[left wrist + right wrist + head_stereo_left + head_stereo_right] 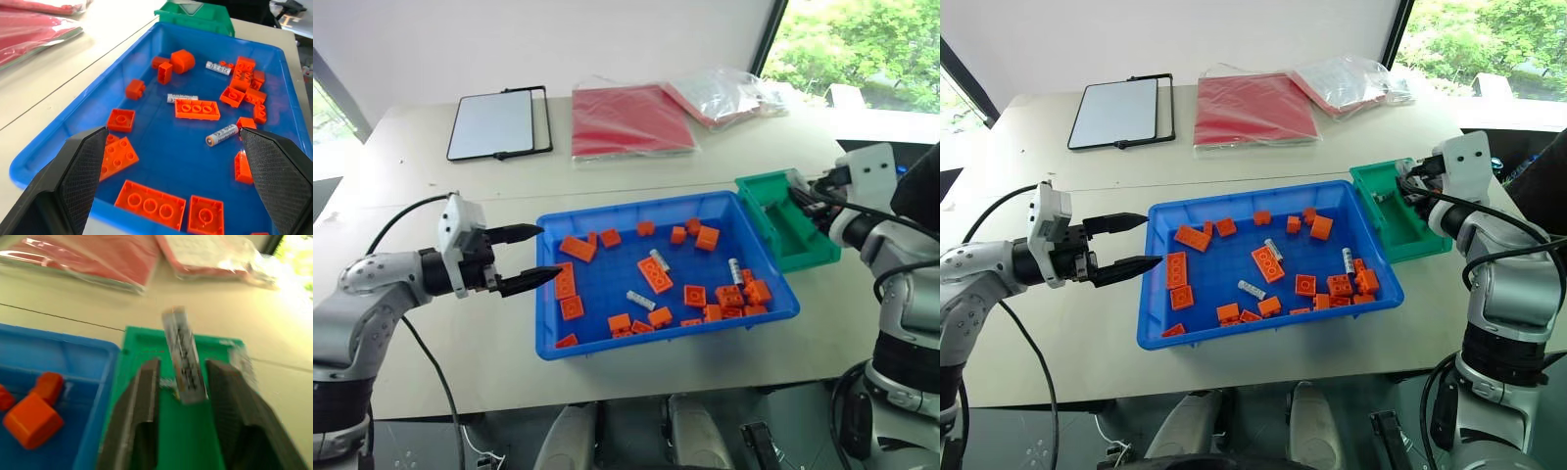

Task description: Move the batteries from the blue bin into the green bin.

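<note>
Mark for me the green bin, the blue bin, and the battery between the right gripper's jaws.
green bin [1408, 238]: right eye view, bare floor near its front end.
blue bin [646, 340]: left eye view, near rim.
battery [183, 360]: right wrist view, middle of its body, between the open jaws above the green bin.

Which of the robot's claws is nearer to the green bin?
The right claw: it sits over the green bin, a battery between its fingers. The left claw is at the far side of the blue bin.

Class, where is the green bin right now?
The green bin sits on the table at the robot's right, against the blue bin's far right corner, with the right gripper over it.
</note>
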Tool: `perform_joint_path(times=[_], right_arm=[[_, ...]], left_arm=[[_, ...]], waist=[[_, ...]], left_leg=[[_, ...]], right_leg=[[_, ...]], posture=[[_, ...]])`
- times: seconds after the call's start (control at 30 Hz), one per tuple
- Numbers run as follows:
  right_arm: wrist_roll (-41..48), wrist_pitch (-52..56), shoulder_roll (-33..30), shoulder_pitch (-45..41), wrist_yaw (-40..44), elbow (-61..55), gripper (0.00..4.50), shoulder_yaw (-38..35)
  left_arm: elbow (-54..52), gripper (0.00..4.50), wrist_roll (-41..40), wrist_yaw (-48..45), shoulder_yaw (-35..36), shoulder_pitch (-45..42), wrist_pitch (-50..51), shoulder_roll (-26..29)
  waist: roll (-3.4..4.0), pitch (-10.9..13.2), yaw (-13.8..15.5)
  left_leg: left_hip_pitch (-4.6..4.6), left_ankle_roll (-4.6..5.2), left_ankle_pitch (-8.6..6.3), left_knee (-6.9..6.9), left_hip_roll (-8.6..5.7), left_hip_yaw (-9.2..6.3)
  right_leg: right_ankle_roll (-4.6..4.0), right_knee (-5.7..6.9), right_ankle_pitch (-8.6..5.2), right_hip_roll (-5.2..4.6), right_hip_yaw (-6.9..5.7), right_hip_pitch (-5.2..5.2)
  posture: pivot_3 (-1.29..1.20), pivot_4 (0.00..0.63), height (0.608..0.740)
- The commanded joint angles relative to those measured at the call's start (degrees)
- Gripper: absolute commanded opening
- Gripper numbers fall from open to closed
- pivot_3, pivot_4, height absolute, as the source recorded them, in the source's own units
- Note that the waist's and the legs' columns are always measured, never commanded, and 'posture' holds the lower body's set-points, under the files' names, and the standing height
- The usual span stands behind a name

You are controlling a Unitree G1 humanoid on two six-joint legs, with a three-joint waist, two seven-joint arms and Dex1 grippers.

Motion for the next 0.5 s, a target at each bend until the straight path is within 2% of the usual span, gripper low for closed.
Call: perform_joint_path(times=[0.03, 0.07, 0.2, 0.27, 0.4, 0.5], right_arm=[[2.0, -0.6, -1.5, 0.0, -0.6, -3.2, 3.54, 0.8], [3.0, -0.5, -1.8, -0.3, -0.4, -4.1, 4.03, 0.5], [12.4, 0.3, -3.7, -0.1, 5.9, -11.5, 4.03, -1.6], [18.3, 4.3, -4.6, 1.6, 9.2, -16.3, 4.03, -0.3], [22.2, 10.0, -7.6, 4.9, 9.9, -20.8, 4.03, 8.6], [22.0, 11.1, -6.9, 5.3, 8.4, -19.9, 4.03, 18.1]], left_arm=[[0.8, 4.5, 0.7, -0.7, -0.1, -1.6, -1.3, -0.1], [0.9, 4.5, 0.7, -0.7, -0.3, -1.8, -1.4, -0.2], [0.5, 4.5, 0.7, -0.7, -0.1, -1.7, -1.2, -0.4], [0.0, 4.5, 0.4, -0.6, 0.3, -1.2, -0.9, -0.3], [-0.9, 4.5, 0.0, -0.5, 0.6, -0.7, -0.3, 0.1], [-1.7, 4.5, -0.3, -0.2, 0.7, -0.5, 0.3, 0.1]], waist=[[0.01, 0.0, 0.0], [0.01, 0.0, 0.1], [0.02, 0.0, 0.3], [0.01, 0.0, 0.4], [-0.07, 0.0, 0.4], [-0.07, 0.0, 0.2]], left_leg=[[0.0, 0.0, 0.0, 0.0, 0.01, 0.0], [0.0, 0.01, 0.0, 0.0, 0.01, 0.0], [-0.01, 0.02, 0.0, 0.03, -0.02, 0.01], [-0.03, 0.04, -0.02, 0.03, -0.01, -0.01], [-0.02, 0.08, -0.05, 0.05, 0.04, -0.1], [-0.02, 0.08, -0.05, 0.13, 0.03, -0.06]], right_leg=[[0.07, 0.0, 0.04, 0.01, 0.0, 0.0], [0.07, 0.0, 0.04, 0.04, 0.0, 0.0], [0.08, -0.01, 0.04, 0.04, 0.0, 0.02], [0.09, -0.01, 0.04, 0.04, -0.02, 0.03], [0.08, -0.09, 0.03, 0.01, -0.1, 0.13], [-0.14, -0.14, -0.09, -0.04, -0.07, 0.17]], posture=[[0.0, 0.15, 0.731], [0.0, 0.15, 0.731], [0.0, 0.15, 0.731], [0.0, 0.15, 0.731], [0.0, 0.15, 0.731], [0.0, 0.15, 0.731]])
